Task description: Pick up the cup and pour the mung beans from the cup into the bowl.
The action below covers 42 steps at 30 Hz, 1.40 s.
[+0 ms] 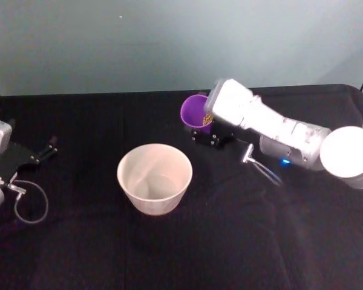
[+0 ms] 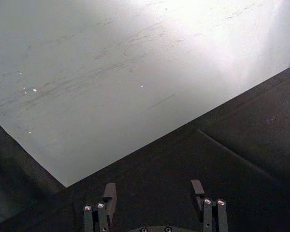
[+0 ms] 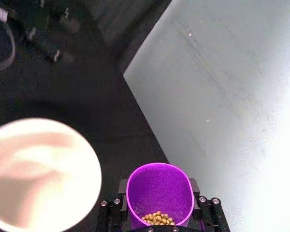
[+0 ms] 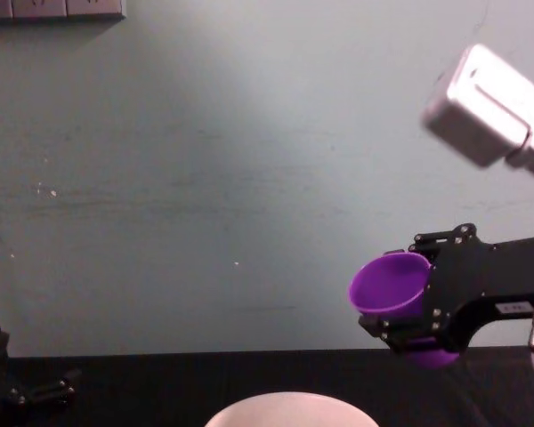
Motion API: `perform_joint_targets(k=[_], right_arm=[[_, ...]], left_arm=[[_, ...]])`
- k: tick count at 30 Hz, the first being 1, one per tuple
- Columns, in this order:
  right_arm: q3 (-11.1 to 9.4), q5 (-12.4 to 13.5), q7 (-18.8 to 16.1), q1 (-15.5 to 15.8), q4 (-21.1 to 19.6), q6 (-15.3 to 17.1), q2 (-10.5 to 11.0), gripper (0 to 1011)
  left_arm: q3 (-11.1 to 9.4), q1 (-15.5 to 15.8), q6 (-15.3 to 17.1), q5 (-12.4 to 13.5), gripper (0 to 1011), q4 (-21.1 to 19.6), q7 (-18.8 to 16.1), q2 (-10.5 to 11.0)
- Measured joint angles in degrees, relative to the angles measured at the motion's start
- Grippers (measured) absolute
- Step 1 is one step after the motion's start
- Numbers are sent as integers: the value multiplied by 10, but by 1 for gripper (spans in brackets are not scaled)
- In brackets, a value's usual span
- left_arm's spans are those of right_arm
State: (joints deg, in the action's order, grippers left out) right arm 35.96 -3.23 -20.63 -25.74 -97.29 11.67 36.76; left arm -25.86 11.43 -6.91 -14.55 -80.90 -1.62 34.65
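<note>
Quick status from us: the pick-up looks done, the pour isn't. The right gripper (image 4: 416, 322) is clamped around the cup (image 4: 390, 285), 1 finger on each side, and holds it up off the desk (image 1: 230, 241), tipped with its mouth leaning toward the robot's left.

In the right wrist view we see the mung beans (image 3: 158, 218) sitting in a small heap at the bottom of the cup, nothing spilling out. The bowl (image 1: 154, 202) stands on the desk in the middle and looks empty to us. From the head view the cup is behind it and off to the right, near but not over the rim.

The left gripper (image 2: 153, 193) is parked at the far left of the desk, fingers spread with nothing between them.

So we'd say what's left is carrying the cup over the bowl and tipping it further.
</note>
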Motion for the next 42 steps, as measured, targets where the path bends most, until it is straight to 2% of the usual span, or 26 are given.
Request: perform_joint_targets(k=[1, 4, 5, 9, 14, 18, 21, 24, 28, 31, 32, 42], right_arm=[[12, -31, 7, -4, -3, 0, 4, 722], [28, -71, 14, -9, -7, 1, 7, 722], [36, -93, 18, -12, -9, 2, 8, 722], [55, -142, 24, -17, -15, 2, 11, 722], [73, -188, 24, -22, -18, 4, 10, 722], [80, -208, 24, -23, -18, 5, 8, 722], [91, -235, 23, -27, -18, 6, 6, 722], [107, -276, 24, -32, -17, 7, 5, 722], [119, -308, 24, -34, -18, 9, 5, 722], [134, -349, 28, -38, -18, 11, 5, 722], [134, -349, 28, -38, -18, 11, 5, 722], [176, -460, 34, -50, -15, 11, 3, 722]], left_arm=[[0, 0, 0, 0, 1000, 0, 0, 0], [0, 0, 0, 0, 1000, 0, 0, 0], [0, 0, 0, 0, 1000, 0, 0, 0], [0, 0, 0, 0, 1000, 0, 0, 0], [0, 0, 0, 0, 1000, 0, 0, 0], [0, 0, 0, 0, 1000, 0, 0, 0], [0, 0, 0, 0, 1000, 0, 0, 0], [0, 0, 0, 0, 1000, 0, 0, 0], [0, 0, 0, 0, 1000, 0, 0, 0], [0, 0, 0, 0, 1000, 0, 0, 0], [0, 0, 0, 0, 1000, 0, 0, 0], [0, 0, 0, 0, 1000, 0, 0, 0]])
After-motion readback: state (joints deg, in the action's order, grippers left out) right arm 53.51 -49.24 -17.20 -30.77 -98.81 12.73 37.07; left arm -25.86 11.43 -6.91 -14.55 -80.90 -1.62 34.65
